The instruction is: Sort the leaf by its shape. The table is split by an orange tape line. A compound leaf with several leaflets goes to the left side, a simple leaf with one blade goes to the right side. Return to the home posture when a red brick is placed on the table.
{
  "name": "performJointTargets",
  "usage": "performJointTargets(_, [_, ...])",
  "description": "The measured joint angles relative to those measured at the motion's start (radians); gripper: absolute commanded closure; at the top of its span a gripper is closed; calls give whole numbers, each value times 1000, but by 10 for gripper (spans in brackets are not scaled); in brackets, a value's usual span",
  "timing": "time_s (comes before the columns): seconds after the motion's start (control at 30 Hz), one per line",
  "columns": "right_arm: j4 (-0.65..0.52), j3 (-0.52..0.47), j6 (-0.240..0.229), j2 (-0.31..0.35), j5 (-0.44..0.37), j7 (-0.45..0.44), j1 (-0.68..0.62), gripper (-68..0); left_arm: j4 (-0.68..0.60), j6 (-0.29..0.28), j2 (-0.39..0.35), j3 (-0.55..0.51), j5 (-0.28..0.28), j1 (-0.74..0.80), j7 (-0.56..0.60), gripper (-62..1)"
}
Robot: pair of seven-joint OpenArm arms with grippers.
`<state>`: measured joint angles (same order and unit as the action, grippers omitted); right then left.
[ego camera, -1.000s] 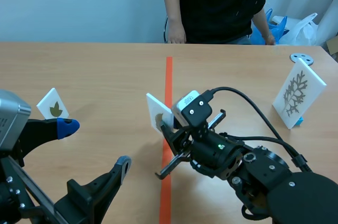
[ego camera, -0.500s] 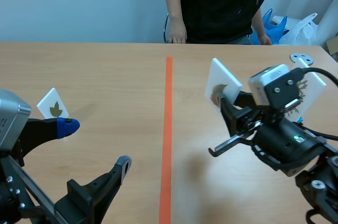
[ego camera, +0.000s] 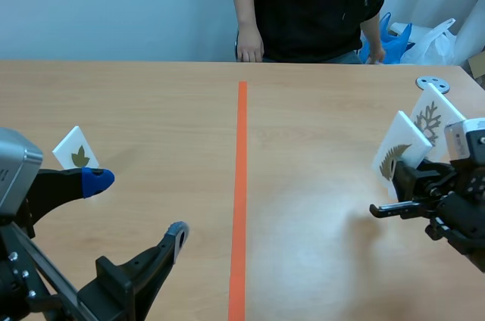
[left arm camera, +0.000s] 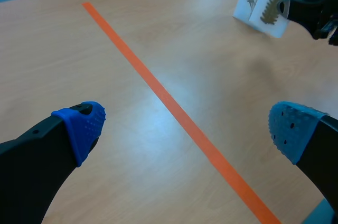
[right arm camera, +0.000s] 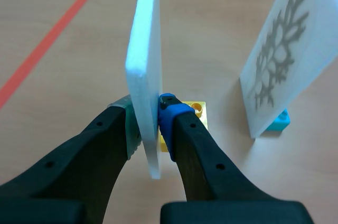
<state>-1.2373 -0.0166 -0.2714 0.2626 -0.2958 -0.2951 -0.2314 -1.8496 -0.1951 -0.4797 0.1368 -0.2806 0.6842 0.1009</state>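
On the right side of the tape line [ego camera: 241, 185], the right tool [right arm camera: 145, 119] is closed on the fern card [right arm camera: 143, 49], which is pressed between its two pads. This card is held nearly upright, just beside a second card [right arm camera: 288, 55] with a lobed leaf, which stands on a blue block [right arm camera: 278, 122]. A yellow block [right arm camera: 196, 110] shows behind the held card. Left of the line, the left tool [left arm camera: 187, 129] is wide open and holds nothing. A small card [ego camera: 76, 151] stands near it on the worktop [ego camera: 151, 109].
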Motion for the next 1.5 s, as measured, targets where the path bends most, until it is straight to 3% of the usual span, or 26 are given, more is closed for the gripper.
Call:
performJointTargets(0.17, [187, 1, 23, -2, 0, -6, 104, -48, 0, 0, 0, 0, 0, 0, 0, -623])
performJointTargets(0.33, [278, 1, 32, -2, 0, -18, 185, -48, 0, 0, 0, 0, 0, 0, 0, -623])
performJointTargets(0.57, [322, 6, 101, -2, 0, -32, 216, -51, 0, 0, 0, 0, 4, 0, 0, -623])
performJointTargets(0.67, [336, 6, 101, -2, 1, -33, 212, -72, 0, 0, 0, 0, 4, 0, 0, -623])
performJointTargets(0.77, [336, 6, 103, -2, 3, -35, 201, -146, 0, 0, 0, 0, 4, 0, 0, -623])
performJointTargets(0.93, [336, 6, 103, -2, 3, -47, 198, -215, 0, 0, 0, 0, 4, 0, 0, -623])
performJointTargets(1.1, [335, 5, 103, -2, 3, -75, 198, -236, 0, 0, 0, 0, 4, 0, 0, -623])
performJointTargets(1.27, [246, -34, 98, 5, -8, -74, 153, -236, 0, 0, 0, 0, 4, 0, 0, -623])
performJointTargets(1.5, [-35, -118, 65, 29, -58, -67, 17, -236, 0, 0, 0, 0, 4, 0, 0, -623])
